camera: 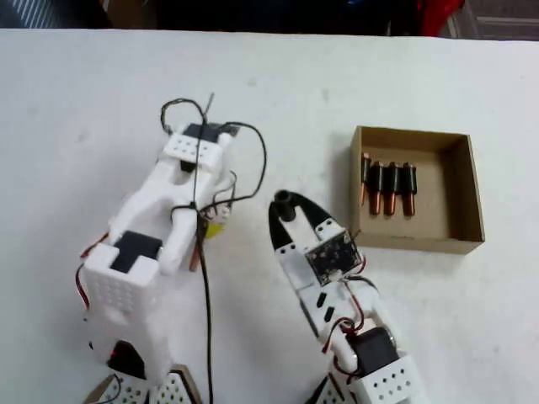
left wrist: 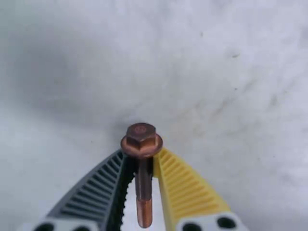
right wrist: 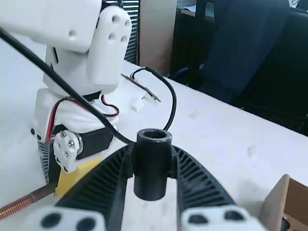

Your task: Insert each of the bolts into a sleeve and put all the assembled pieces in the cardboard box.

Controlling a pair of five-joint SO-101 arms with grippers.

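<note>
From above, the left arm (camera: 160, 227) hunches over the left half of the table (camera: 84, 93) and covers its own gripper. A yellow sliver and a thin copper streak peek out beside its lower housing. The wrist camera fills that gap: the left gripper (left wrist: 141, 161) pinches a copper hex-flange bolt (left wrist: 141, 142) by the shank just under the head, between a grey ribbed finger and a yellow one. The bolt lies roughly level. Whether it touches the surface cannot be told.

At centre, the right arm (camera: 337, 286) stretches from the near edge toward the box. The right gripper (right wrist: 153, 158) has its black fingers clamped on a black sleeve (right wrist: 153, 168), which it holds upright with the open bore on top. In the high view the sleeve is just a dark ring at the fingertips.

On the right sits the cardboard box (camera: 463, 189), its corner cut off in the right wrist view. Four assembled pieces (camera: 387, 187) lie side by side in its far-left part.
</note>
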